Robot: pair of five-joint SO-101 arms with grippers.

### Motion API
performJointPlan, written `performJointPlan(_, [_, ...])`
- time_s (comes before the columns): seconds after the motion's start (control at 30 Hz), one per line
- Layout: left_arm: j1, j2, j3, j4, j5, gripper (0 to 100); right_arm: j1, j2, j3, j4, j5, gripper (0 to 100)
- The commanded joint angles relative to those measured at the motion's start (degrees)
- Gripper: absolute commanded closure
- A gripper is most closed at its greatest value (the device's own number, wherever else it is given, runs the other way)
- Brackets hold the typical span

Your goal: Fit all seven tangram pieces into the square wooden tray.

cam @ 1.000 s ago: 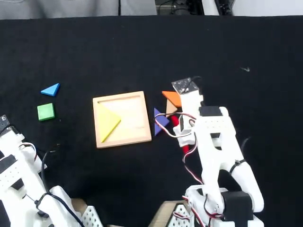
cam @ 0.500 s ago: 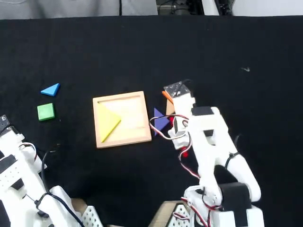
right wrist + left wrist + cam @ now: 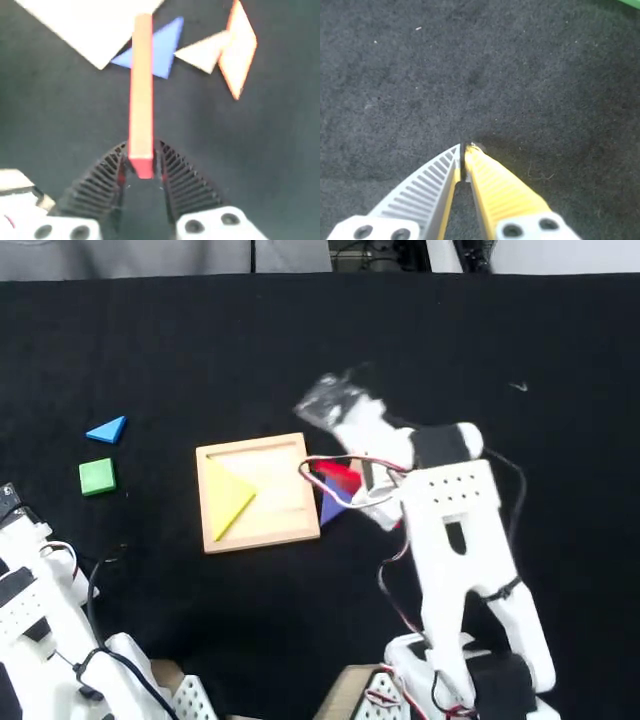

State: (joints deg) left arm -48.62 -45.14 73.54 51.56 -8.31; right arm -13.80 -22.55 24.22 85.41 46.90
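The square wooden tray [image 3: 262,523] lies mid-table with a yellow triangle [image 3: 228,496] in its left half. My right gripper [image 3: 345,481] hangs just off the tray's right edge, shut on a red piece [image 3: 333,477]. In the right wrist view the gripper [image 3: 142,150] clamps that red piece [image 3: 141,90] edge-on above the cloth. Below it lie a blue-purple triangle [image 3: 157,47], a beige triangle [image 3: 205,50], an orange piece [image 3: 239,47] and the tray corner [image 3: 95,25]. My left gripper [image 3: 464,150] is shut and empty over bare cloth.
A small blue triangle [image 3: 107,429] and a green square [image 3: 97,477] sit far left of the tray. The blue-purple triangle [image 3: 335,510] lies beside the tray's right edge. The left arm [image 3: 30,590] stands at the bottom left corner. Black cloth covers the table.
My right arm has risen and swung left towards the tray with the red piece in its gripper. The orange piece is now hidden behind the arm. The left arm has not moved.
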Motion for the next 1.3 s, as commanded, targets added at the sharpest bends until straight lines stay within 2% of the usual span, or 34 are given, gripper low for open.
performJointPlan(0.0, [-0.40,-0.97,-0.31,-0.79,-0.62,97,-5.27,3.91,-4.18,-4.57,5.01,98.8])
performJointPlan(0.07, [-0.40,-0.97,-0.31,-0.44,-1.49,97,-8.26,8.13,-4.97,-7.65,6.24,98.8])
performJointPlan(0.2, [-0.48,-0.97,-0.31,1.93,-6.77,97,-13.10,17.36,-8.84,-8.53,14.07,98.8])
performJointPlan(0.53, [-4.88,-0.97,-0.48,1.76,-7.03,97,-19.16,34.33,-21.32,-6.51,21.36,98.8])
performJointPlan(0.73, [-4.70,-0.97,0.48,-0.62,-7.03,97,-19.16,39.08,-23.78,-6.86,21.45,98.8])
performJointPlan(0.93, [-4.53,-0.97,0.48,-0.62,-7.03,97,-20.04,41.98,-23.52,-10.37,21.10,98.8])
performJointPlan(1.27, [-4.44,-0.97,0.48,-0.62,-7.03,97,-21.98,44.00,-23.96,-10.64,20.84,98.8])
